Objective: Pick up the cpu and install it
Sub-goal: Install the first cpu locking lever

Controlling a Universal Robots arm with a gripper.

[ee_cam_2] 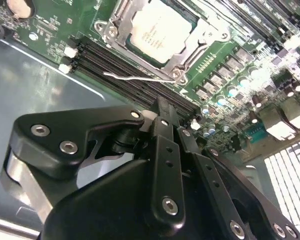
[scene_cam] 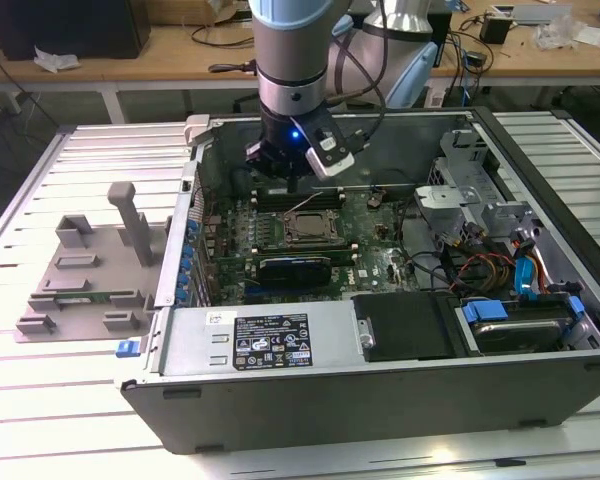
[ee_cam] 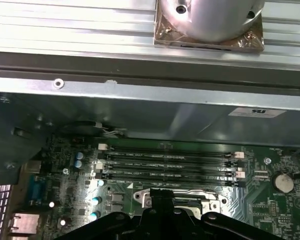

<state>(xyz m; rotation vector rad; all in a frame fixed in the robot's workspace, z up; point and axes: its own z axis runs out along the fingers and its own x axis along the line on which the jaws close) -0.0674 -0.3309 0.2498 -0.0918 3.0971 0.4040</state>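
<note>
The gripper (ee_cam_2: 161, 105) hangs inside the open computer case (scene_cam: 380, 400), fingers drawn together with nothing between them, over the memory slots (ee_cam: 170, 162). Near it, the cpu (ee_cam_2: 157, 31) lies seated in the motherboard socket (ee_cam_2: 111, 31), silver top showing. A grey tray (scene_cam: 90, 270) sits on the worktop (scene_cam: 40, 420), beside the case at the exterior view's left.

The exterior view looks down at a slant, from some way off over the counter (scene_cam: 40, 400), into the open computer case (scene_cam: 330, 420). Both wrist views ride close behind the tool (ee_cam_2: 162, 107) (ee_cam: 160, 196) and face the motherboard (ee_cam_2: 40, 30) (ee_cam: 270, 200). They share its memory slots (ee_cam_2: 115, 60) (ee_cam: 170, 163) and socket (ee_cam_2: 197, 42) (ee_cam: 140, 196).
</note>
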